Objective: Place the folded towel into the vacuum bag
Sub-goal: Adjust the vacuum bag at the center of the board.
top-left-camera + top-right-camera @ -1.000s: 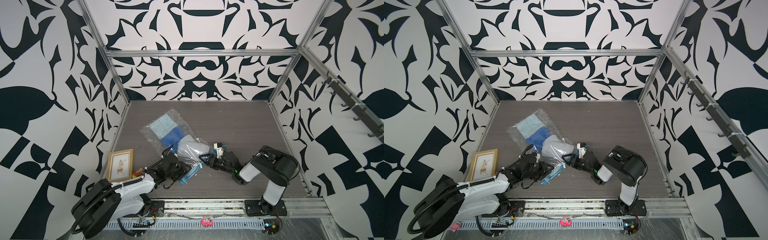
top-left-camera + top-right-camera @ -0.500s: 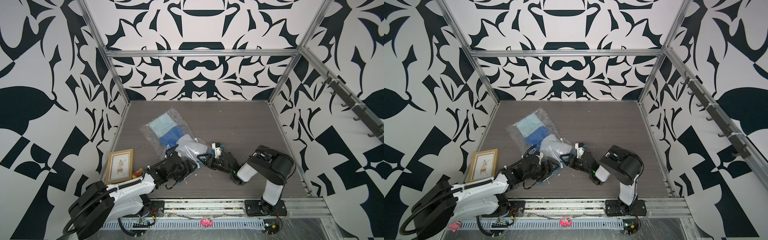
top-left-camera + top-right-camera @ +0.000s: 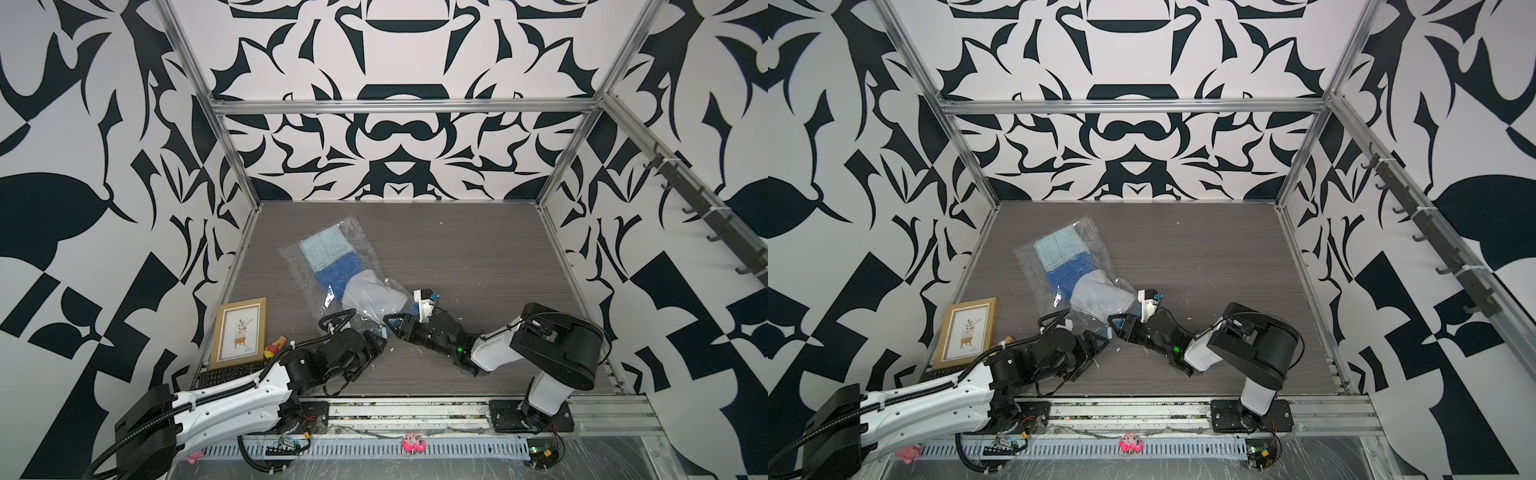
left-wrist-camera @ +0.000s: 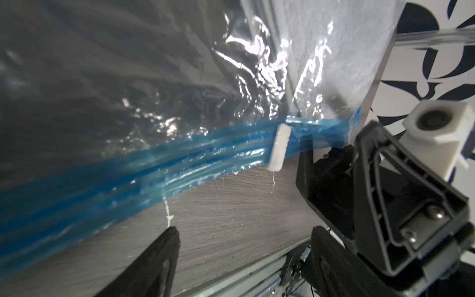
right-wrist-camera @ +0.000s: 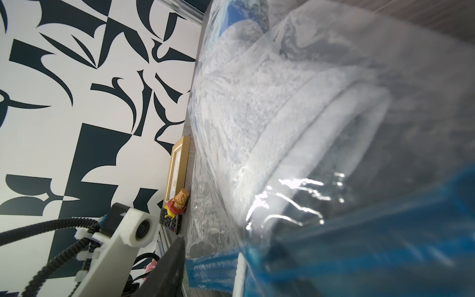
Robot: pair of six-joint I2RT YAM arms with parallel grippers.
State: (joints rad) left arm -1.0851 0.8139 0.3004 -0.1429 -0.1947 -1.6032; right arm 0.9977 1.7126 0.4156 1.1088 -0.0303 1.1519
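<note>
The vacuum bag (image 3: 332, 266) lies flat on the table in both top views, its blue zip strip (image 4: 180, 164) with a white slider (image 4: 279, 146) at the near end. Inside it, nearest the mouth, sits the folded towel (image 3: 372, 293), grey-white (image 5: 270, 108), behind a blue one (image 3: 336, 274) and a light blue one (image 3: 326, 249). My left gripper (image 4: 246, 244) stands open just short of the zip strip, nothing between its fingers (image 4: 164, 257). My right gripper (image 3: 392, 324) is at the strip's right end, jaws apart with the bag's edge (image 5: 213, 267) between them. Plastic hides one finger.
A gold picture frame (image 3: 241, 332) lies at the near left, with a small toy (image 3: 276, 347) and a black keyboard (image 5: 168, 221) beside it. Both grippers are close together at the bag's mouth. A rail of hooks (image 3: 685, 199) runs along the right wall.
My left gripper has opened and let go of the zip edge, which now lies on the table. The left arm has risen slightly. The right gripper's jaws have narrowed.
</note>
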